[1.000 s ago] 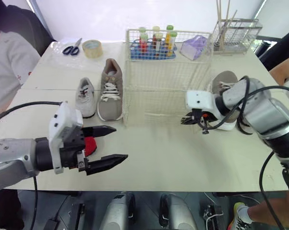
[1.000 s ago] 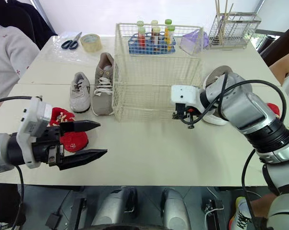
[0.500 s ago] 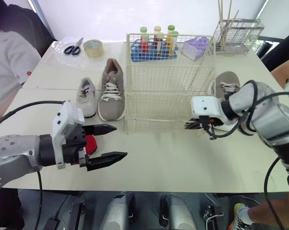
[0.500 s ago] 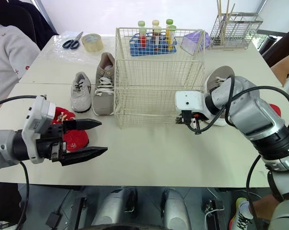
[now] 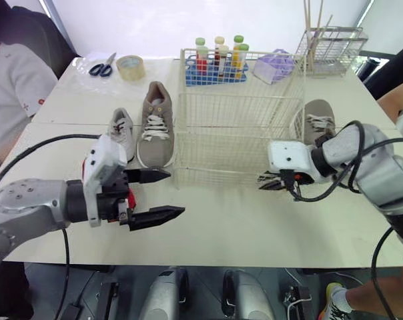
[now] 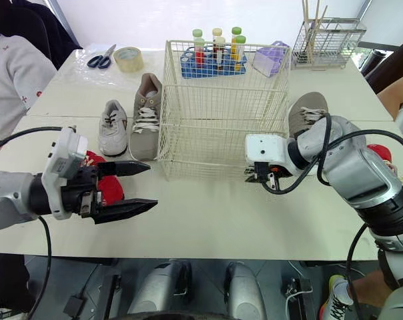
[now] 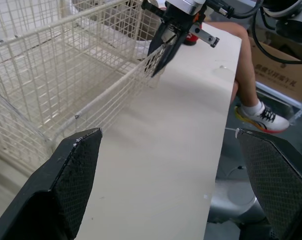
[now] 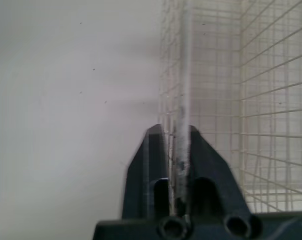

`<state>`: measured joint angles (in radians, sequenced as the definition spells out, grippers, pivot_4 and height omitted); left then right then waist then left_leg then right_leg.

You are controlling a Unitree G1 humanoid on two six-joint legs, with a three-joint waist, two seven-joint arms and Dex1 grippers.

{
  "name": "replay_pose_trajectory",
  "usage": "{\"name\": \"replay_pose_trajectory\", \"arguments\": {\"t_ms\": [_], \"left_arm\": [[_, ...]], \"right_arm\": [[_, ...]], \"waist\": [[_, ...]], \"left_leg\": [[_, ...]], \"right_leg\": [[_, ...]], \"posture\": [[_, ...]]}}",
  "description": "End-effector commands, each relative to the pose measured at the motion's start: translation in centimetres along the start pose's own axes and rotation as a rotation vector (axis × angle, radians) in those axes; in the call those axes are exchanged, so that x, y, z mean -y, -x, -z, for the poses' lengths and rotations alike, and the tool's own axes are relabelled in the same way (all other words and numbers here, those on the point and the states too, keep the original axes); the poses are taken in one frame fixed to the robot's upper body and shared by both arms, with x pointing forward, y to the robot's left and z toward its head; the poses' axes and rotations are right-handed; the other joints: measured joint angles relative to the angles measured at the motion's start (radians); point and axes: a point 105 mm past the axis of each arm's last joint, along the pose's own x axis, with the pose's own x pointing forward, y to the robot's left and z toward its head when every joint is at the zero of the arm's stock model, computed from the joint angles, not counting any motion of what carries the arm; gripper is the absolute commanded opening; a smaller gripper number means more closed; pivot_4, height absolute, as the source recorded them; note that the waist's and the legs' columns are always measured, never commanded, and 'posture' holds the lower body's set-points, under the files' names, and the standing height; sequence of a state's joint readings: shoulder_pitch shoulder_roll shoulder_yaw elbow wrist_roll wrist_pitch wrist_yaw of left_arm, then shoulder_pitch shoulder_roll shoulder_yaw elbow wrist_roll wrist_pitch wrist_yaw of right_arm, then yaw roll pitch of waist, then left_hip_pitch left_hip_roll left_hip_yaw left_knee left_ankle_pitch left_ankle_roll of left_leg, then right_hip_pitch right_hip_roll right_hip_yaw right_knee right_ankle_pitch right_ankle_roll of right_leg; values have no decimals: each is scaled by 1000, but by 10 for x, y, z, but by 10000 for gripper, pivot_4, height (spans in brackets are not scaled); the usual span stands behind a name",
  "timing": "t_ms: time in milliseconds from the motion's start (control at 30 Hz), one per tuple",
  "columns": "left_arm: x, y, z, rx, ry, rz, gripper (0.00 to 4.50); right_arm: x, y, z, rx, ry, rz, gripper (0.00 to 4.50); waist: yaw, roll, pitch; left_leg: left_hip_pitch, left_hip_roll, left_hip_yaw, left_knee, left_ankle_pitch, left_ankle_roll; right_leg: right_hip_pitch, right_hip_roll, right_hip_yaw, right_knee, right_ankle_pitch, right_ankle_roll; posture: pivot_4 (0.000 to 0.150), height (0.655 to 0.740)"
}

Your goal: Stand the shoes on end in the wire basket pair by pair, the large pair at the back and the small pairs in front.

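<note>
Centrally, the wire basket (image 5: 238, 113) is shown standing on the pale, matte table (image 5: 255, 227). Its walls are formed of a cream-coated grid of thin rods.

The right gripper (image 5: 268, 183) is placed at the basket's near right corner, at the top rim. In the right wrist view its two black fingers (image 8: 151, 165) are seen pinched together on a single rod of that corner, and only the rod is held between them.

The left gripper (image 5: 175, 193) is held above the near left part of the table, well apart from the basket. Its tapered jaws are spread wide and nothing is gripped.

A small red shoe (image 6: 105, 190) of fuzzy fabric lies just behind that gripper. A large grey-brown laced shoe (image 5: 155, 123) lies flat just left of the basket, with a small grey-white shoe (image 5: 120, 133) beside it on its left. A second large shoe (image 5: 316, 120) lies just right of the basket, behind the right arm.
</note>
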<state>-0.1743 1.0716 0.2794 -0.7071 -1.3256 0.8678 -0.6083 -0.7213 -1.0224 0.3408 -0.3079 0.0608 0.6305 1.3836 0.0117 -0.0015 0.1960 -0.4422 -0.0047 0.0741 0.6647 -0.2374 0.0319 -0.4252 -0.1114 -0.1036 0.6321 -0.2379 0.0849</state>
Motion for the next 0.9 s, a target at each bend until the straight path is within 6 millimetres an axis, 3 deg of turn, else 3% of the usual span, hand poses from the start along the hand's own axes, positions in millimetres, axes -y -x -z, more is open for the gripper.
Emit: {"name": "replay_pose_trajectory", "arguments": {"t_ms": [33, 133, 200, 300, 433, 467, 500, 533, 633, 667, 733, 800, 900], "left_arm": [[0, -2, -5, 20, -20, 12, 45000], [-3, -3, -6, 29, -11, 22, 45000], [-5, -2, -8, 46, -5, 34, 45000], [-9, -1, -15, 93, 4, 46, 45000], [-10, -7, -24, 168, 19, 64, 45000], [-10, -10, -25, 189, 26, 68, 45000], [-10, -13, -26, 207, 37, 72, 45000], [-8, -16, -27, 223, 49, 88, 45000], [2, -26, -26, 238, 63, 141, 45000], [6, -33, -25, 254, 71, 155, 45000], [14, -42, -24, 269, 79, 181, 45000], [22, -51, -23, 273, 84, 207, 45000], [27, -58, -21, 268, 82, 218, 45000]], "right_arm": [[9, 17, -5, 22, 0, 48, 24666], [2, 43, -33, 194, -81, -27, 39670], [1, 72, -54, 327, -135, -63, 39670], [11, 113, -71, 465, -196, -12, 39670], [67, 166, -72, 733, -347, 299, 39670], [88, 177, -66, 795, -385, 439, 39670], [101, 182, -59, 825, -416, 538, 42480], [108, 183, -48, 825, -437, 612, 44969], [119, 181, -18, 776, -495, 799, 44969], [118, 175, 9, 719, -564, 941, 44969], [110, 171, 45, 647, -667, 1127, 44969], [83, 159, 77, 598, -781, 1276, 44969], [49, 146, 99, 539, -886, 1391, 44969]], "waist": [[2, 0, 0], [1, 0, 0], [0, 0, 0], [0, 0, 0], [-1, -2, -1], [0, -3, -2], [0, -5, -3], [1, -6, -4], [4, -6, -4], [3, -6, -4], [12, -10, -6], [21, -9, -6], [26, -3, -6]], "left_leg": [[0, 0, 0, 0, 0, 0], [0, 0, 0, 1, 0, 0], [0, 0, 0, 1, 0, 0], [0, 0, -1, 1, 0, 0], [1, 0, 0, 1, -1, 2], [1, 0, 1, 2, -1, 2], [1, 0, 2, 2, -1, 2], [2, 0, 2, 2, -2, 3], [1, -1, 3, 2, -2, 3], [1, -1, 3, 2, -2, 4], [0, -1, 2, 2, -2, 4], [0, -2, 4, 2, -2, 4], [0, -1, 4, 3, -1, 4]], "right_leg": [[0, 0, 0, 0, 0, 0], [0, 0, 0, 0, 0, 0], [0, 0, 0, 1, 0, 0], [0, 0, 0, 1, 0, 0], [1, -1, 1, 1, 0, -1], [1, -1, 2, 1, 1, -2], [1, -1, 3, 1, 1, -2], [1, -1, 4, 1, 1, -2], [1, -1, 5, 1, 3, 2], [1, -1, 5, 1, 3, 2], [1, -1, 5, 0, 4, 3], [1, -2, 6, 0, 5, 5], [1, -1, 7, 2, 5, 5]], "posture": [[1500, 7371], [1500, 7371], [1500, 7371], [1500, 7371], [1500, 7371], [1500, 7371], [1500, 7371], [1500, 7371], [1500, 7371], [1500, 7371], [1500, 7371], [1500, 7371], [1500, 7371]]}}
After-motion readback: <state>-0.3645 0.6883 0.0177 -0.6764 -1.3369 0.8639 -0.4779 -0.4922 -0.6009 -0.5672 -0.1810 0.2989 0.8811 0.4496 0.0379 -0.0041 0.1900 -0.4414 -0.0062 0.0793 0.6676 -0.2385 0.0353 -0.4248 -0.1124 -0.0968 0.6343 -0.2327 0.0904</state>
